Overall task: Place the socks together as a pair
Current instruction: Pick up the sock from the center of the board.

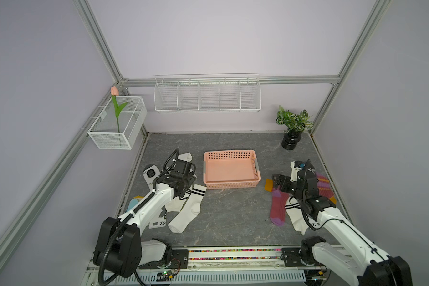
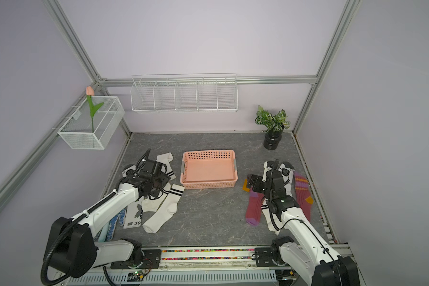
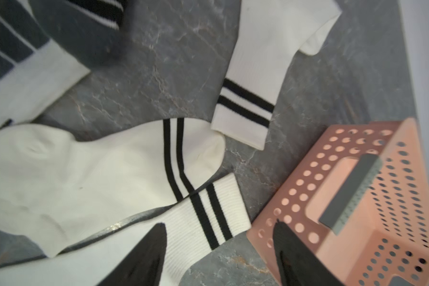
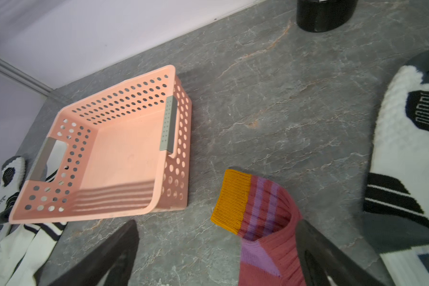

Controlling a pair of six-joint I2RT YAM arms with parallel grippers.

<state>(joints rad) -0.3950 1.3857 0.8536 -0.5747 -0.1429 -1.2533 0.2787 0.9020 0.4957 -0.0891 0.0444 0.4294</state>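
Now, your left gripper (image 3: 219, 224) is spread wide over a white striped sock (image 3: 183, 247). The cuff sits between the fingers and is not pinched. A second striped sock (image 3: 84, 173) lies just ahead of the fingers, touching the first one. A third (image 3: 258, 62) lies farther out. The pink basket (image 3: 344, 247) is right beside one finger. Your right gripper (image 4: 217, 222) is spread wide too. A maroon sock (image 4: 270, 222) sits between its fingers, bunched close to one of them. A white sports sock (image 4: 406, 148) lies just outside that finger.
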